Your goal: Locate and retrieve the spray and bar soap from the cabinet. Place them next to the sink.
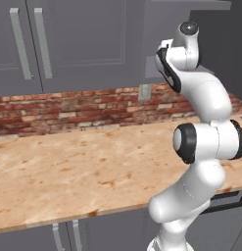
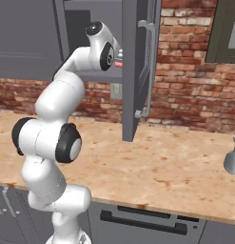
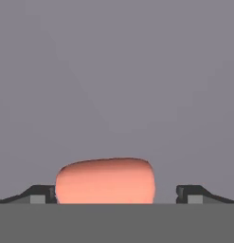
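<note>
Gripper reaching for the soap inside the cabinet

The two-finger gripper (image 3: 116,197) stands wide open astride the small salmon-pink bar soap (image 3: 105,180), seemingly lined up to close; beyond lies the dark grey cabinet (image 3: 116,71) niche where the bar rests.

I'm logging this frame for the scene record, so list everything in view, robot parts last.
bar soap: one, salmon pink, on the grey cabinet shelf between the pincer's fingertips, with a gap on one side.
spray bottle: one, pale grey, on the counter at the far right of the right base view, cut off by the frame edge.
cabinet: one, dark grey, on the wall above the counter, its door swung open.
closed cabinet doors: dark grey with long silver handles, left of the open one.
counter: one, tan stone pattern, below the cabinets.
brick wall: red-brown, behind the counter.
arm: one, white with dark joints, reaching up into the cabinet.
pincer: one, dark, open around the soap.
</note>
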Robot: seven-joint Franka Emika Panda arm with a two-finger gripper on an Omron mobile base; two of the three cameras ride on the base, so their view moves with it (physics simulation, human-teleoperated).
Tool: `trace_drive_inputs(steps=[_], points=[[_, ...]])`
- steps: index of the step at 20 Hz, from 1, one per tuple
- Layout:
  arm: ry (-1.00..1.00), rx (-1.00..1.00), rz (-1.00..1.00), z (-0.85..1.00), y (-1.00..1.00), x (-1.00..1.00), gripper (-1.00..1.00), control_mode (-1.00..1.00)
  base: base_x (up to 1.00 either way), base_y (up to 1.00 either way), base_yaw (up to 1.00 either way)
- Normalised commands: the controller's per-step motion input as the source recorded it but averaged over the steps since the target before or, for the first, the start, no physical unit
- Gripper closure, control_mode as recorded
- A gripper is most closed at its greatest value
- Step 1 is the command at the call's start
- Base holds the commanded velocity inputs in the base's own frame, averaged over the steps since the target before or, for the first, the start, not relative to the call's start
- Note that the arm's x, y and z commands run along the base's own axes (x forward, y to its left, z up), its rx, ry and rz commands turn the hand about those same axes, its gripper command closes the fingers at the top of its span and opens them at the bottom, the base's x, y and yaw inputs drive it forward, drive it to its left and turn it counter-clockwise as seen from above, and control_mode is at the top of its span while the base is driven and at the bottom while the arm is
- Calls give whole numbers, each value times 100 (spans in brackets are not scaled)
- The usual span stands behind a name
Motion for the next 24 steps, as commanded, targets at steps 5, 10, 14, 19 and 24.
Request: trace_drive_inputs(steps=[5,10,14,19,24], points=[[0,0,4,-4,-12,33,-100,-100,0,0,0],[2,0,1,-1,-2,6,100,-100,0,0,0],[1,0,0,0,0,4,100,-100,0,0,0],[0,0,0,0,6,-5,100,-100,0,0,0],[-3,0,0,0,4,-31,100,-100,0,0,0]])
